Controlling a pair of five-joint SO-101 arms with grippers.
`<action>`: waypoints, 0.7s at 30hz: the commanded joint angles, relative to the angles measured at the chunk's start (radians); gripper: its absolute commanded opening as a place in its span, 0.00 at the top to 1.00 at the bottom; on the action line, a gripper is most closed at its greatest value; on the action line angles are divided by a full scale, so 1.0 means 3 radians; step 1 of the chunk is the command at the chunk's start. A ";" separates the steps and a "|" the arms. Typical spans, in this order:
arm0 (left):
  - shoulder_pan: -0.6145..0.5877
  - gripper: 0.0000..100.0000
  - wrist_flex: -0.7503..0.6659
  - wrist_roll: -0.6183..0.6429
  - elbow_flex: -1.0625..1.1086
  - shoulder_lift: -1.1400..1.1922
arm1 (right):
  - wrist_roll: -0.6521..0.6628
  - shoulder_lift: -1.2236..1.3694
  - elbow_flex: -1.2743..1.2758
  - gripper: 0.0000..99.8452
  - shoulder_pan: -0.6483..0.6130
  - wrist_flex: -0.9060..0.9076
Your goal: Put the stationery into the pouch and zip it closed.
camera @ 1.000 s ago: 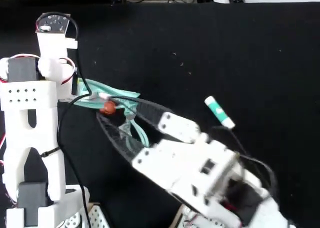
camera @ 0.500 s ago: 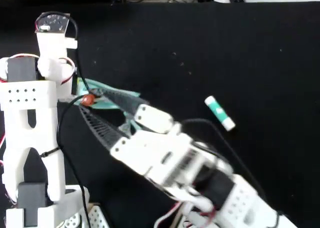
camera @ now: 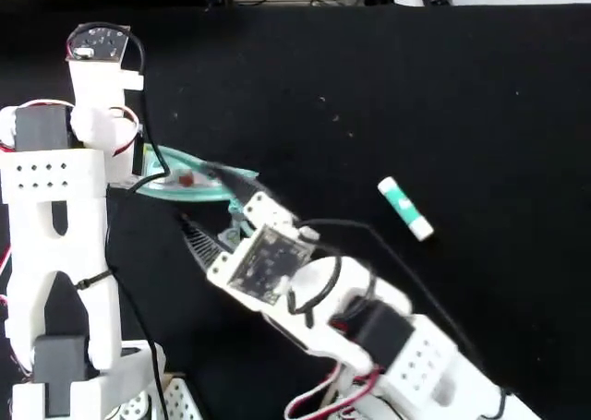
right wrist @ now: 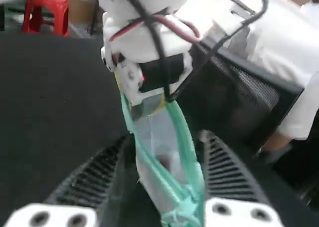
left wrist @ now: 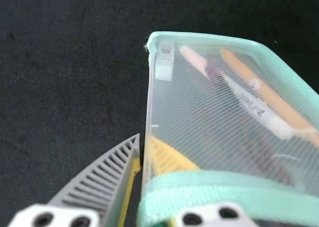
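1. Clamping one end of the pouch [left wrist: 214,117] in the left jaws, shut tight on its teal edge, and holding it close to the left edge of the surface.
2. Straddling the pouch's open mouth with the right jaws, spread wide, one to either side of the teal rim and gripping nothing.
3. Showing through the mesh wall an orange pencil [left wrist: 264,95], a white marker [left wrist: 256,110] and a pale pink piece [left wrist: 193,60], all lying lengthwise inside.
4. Carrying also a small red item [camera: 186,180], resting inside just past the mouth.
5. Leaving one green-and-white stick [camera: 404,208] out on the bare surface, well apart from the pouch and over toward the right edge.
6. Judging the task as well past halfway: most of the stationery packed, one piece not yet in, the zip not yet closed.
7. Remaining, by that reading: fetching the stick, slipping it through the mouth, then drawing the zip shut while gripping the far end.
8. Not managing to make out the zip pull from any of these views.
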 commanded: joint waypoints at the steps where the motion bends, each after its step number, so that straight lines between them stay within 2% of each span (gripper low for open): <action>1: -0.0003 0.97 0.0015 -0.0020 0.0054 0.0036 | -0.0138 -0.0003 -0.0765 0.76 0.0056 0.0639; 5: 0.0003 0.97 0.0015 -0.0020 0.0054 0.0036 | -0.0133 -0.0028 -0.1445 0.76 0.0082 0.0977; 7: 0.0003 0.97 0.0015 -0.0020 0.0054 0.0036 | -0.0133 -0.0028 -0.1767 0.77 0.0251 0.1161; 10: 0.0003 0.97 0.0015 -0.0020 0.0054 0.0036 | -0.0118 -0.0018 -0.2089 0.85 0.0900 0.1586; 14: -0.0003 0.97 0.0015 -0.0020 0.0054 0.0036 | -0.0107 0.0090 -0.1936 0.92 0.2128 0.2138; 17: 0.0003 0.97 0.0015 -0.0020 0.0054 0.0036 | 0.0077 0.0401 -0.1440 0.87 0.2777 0.2209; 21: 0.0003 0.97 0.0015 -0.0020 0.0054 0.0036 | 0.0547 0.1174 -0.0908 0.77 0.3007 0.2071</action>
